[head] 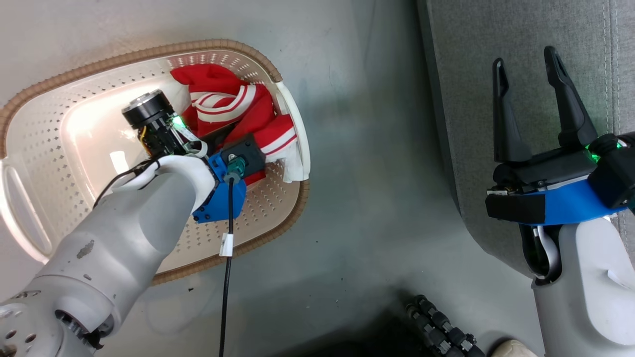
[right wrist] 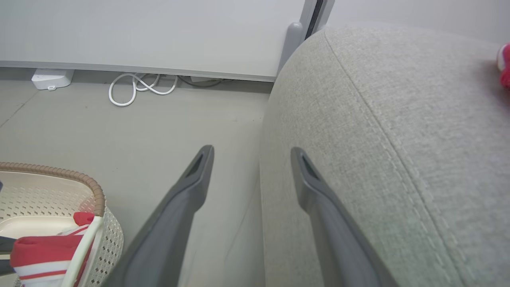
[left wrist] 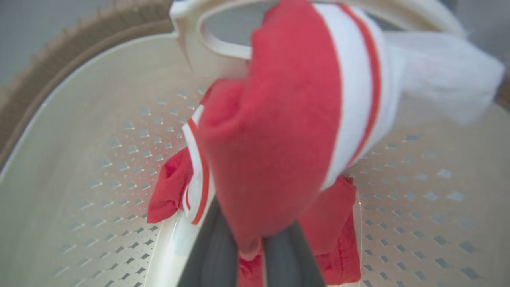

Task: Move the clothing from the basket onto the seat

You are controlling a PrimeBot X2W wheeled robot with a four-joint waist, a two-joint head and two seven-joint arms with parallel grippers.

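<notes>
Smooth grey floor (head: 357,198) carries the cream perforated basket (head: 49,148) with its brown woven-look rim; inside, at the handle end, the clothing (head: 223,104) — soft red fabric with white stripes — lies bunched. The left gripper (left wrist: 250,239) is clamped on a fold, its fingertips buried in cloth and blurred in the wrist view. The right gripper (head: 526,59) hangs with fingers spread over the rounded edge of the grey woven seat (head: 461,74), where a red scrap (right wrist: 505,63) is cut off by the frame.
</notes>
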